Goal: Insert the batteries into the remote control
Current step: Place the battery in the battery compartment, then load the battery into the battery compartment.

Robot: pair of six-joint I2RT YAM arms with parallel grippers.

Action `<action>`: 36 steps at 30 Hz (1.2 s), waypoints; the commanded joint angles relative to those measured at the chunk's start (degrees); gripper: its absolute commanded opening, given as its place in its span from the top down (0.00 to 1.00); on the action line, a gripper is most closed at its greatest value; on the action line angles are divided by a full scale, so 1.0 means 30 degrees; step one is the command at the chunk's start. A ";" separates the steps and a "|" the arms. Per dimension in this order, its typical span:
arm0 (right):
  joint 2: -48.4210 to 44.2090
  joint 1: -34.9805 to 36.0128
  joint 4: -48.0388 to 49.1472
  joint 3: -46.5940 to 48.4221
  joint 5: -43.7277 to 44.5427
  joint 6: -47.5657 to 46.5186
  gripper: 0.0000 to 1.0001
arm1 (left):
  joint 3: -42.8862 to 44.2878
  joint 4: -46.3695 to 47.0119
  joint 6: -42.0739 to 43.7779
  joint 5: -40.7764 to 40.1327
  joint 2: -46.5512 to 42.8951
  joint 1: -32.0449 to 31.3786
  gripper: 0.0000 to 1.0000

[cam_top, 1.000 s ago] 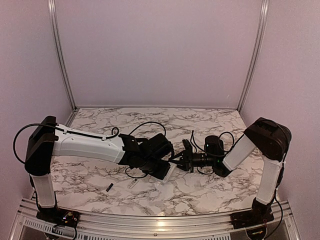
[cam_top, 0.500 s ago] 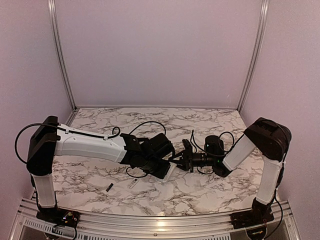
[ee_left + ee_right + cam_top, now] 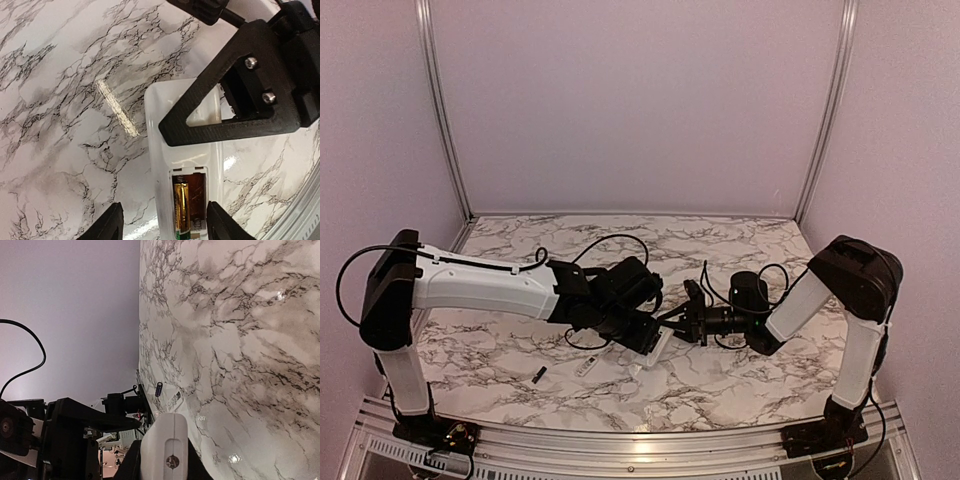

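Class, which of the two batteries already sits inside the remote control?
The golden-tan battery, lying in the remote control's open reddish slot. The blackish battery lies loose on the table, apart from the remote.

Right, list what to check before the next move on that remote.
1. Remote control held firm: ok, the right gripper is shut on it, back side up.
2. Golden battery seated: ok, it lies in one bay of the open compartment.
3. Second bay free: ok, it looks empty.
4. Left gripper free to pick: ok, jaws apart, nothing in them.
5. Blackish battery reachable: ok, it lies loose on the table, on the left arm's side.
6. Polarity of the seated battery: cannot tell.
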 commanded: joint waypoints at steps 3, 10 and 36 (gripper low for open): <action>0.0048 0.0228 0.0571 0.0182 -0.0261 -0.0204 1.00 | -0.1435 0.2218 0.1925 0.0143 -0.3525 0.0005 0.37; -0.0596 0.0228 -0.1128 0.0660 -0.1526 -0.1258 1.00 | -0.6989 0.7572 0.7402 0.2620 -0.8271 -0.0022 0.42; -0.1626 0.1256 -0.7432 0.2823 -0.4878 -0.5544 1.00 | -0.9358 0.7879 2.0193 0.5941 -0.7967 -0.1800 0.69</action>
